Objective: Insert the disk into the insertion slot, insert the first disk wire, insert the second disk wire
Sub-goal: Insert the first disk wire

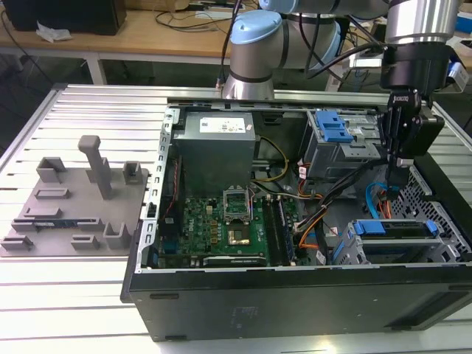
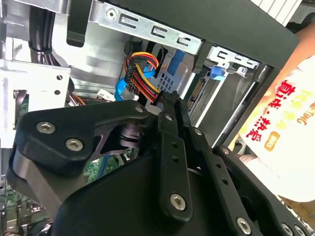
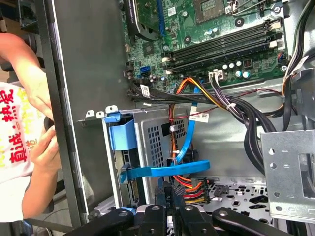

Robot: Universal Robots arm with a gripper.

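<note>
Showing the wiring stage of a disk installation in an open computer case point(image 1: 295, 310).

Exterior view: the gripper point(image 1: 397, 178) hangs fingers-down over the drive corner. The disk point(image 1: 391, 228) sits in the insertion slot point(image 1: 346, 252), below the tool and toward the near case wall. Its blue caddy edge faces up toward the tool, and its long axis runs across the fingers' line of descent. A blue flat cable point(image 1: 372, 200) lies between tool and disk.

Second wrist view: the gripper point(image 2: 170, 101) has its fingers drawn together, with the plug end of a coloured wire bundle point(image 2: 142, 71) at the tips. It is judged to be clamped on that plug, though the contact itself is hidden. The disk point(image 2: 198, 92) lies just beyond the tips.

First wrist view: the gripper point(image 3: 170, 191) is near the connector end of the disk point(image 3: 120, 135). That end lies just beside the tips, on the side away from the coloured wire bundle point(image 3: 194, 189). The blue flat cable point(image 3: 167, 171) crosses ahead of the fingers and reaches the same end, apparently plugged in. The insertion slot point(image 3: 157, 142) extends forward from the tool. A person's hands point(image 3: 44, 142) rest outside the case wall, well apart from the gripper.
</note>
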